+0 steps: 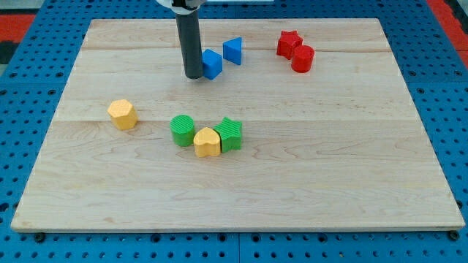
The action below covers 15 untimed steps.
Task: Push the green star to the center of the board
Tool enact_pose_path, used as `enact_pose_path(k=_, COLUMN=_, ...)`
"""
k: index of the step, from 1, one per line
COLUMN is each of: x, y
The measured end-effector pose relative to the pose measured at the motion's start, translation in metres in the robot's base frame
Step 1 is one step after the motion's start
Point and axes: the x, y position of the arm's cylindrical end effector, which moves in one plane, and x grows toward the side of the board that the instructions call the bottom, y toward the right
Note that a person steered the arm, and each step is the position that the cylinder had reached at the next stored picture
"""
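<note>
The green star (231, 134) lies near the middle of the wooden board (329, 168), a little below and left of its centre. A yellow heart (207, 142) touches its left side, and a green cylinder (183, 130) touches the heart's left. My tip (194, 74) stands at the view's upper middle, just left of a blue cube (212, 63) and close against it. The tip is well above the green star, about a third of the board's depth away.
A blue triangle (232, 50) lies right of the blue cube. A red star (288, 44) and a red cylinder (302, 58) touch at the top right. A yellow hexagon (123, 114) lies at the left. Blue pegboard (22, 66) surrounds the board.
</note>
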Motion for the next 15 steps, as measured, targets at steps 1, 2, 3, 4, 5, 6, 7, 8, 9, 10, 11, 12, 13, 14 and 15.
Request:
enact_pose_path(k=1, x=0.070, y=0.031)
enact_pose_path(k=2, x=0.120, y=0.130)
enact_pose_path(k=3, x=0.140, y=0.172)
enact_pose_path(k=4, x=0.194, y=0.177)
enact_pose_path(k=5, x=0.210, y=0.130)
enact_pose_path(k=6, x=0.178, y=0.094)
enact_pose_path(k=7, x=0.145, y=0.094)
enact_pose_path(k=8, x=0.108, y=0.094)
enact_pose_path(k=9, x=0.076, y=0.084)
enact_pose_path(k=10, x=0.084, y=0.099)
enact_pose_path(k=11, x=0.134, y=0.128)
enact_pose_path(k=12, x=0.127, y=0.063)
enact_pose_path(k=13, x=0.101, y=0.025)
enact_pose_path(k=14, x=0.080, y=0.005)
enact_pose_path(k=15, x=0.075, y=0.014)
